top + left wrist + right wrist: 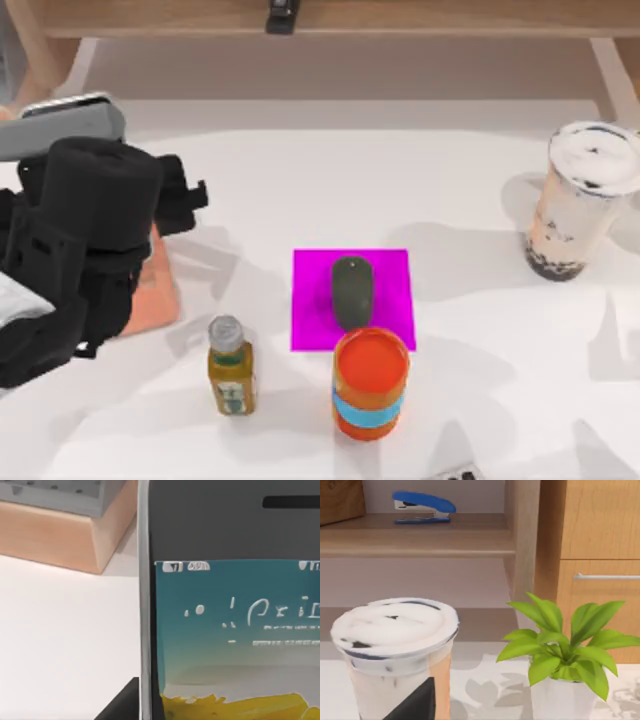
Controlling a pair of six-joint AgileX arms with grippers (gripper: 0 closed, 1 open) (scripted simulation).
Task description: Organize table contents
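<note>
Table contents partly sorted: mouse (pixel 351 291) placed, smartphone (pixel 230 610) in the left arm's keeping, cup (pixel 582 200) untouched.

Mouse lies on the magenta mat (pixel 389 280) at centre frame of the top view, apparently done. Left gripper (pixel 60 250) sits at left of frame above an orange pad (pixel 155 290); the phone looms close before its wrist camera, likely held, though the fingers' opening cannot be told. Milk-tea cup stands at upper right of the white surface (pixel 300 180), likely next. Right arm's fingers: cannot tell.
</note>
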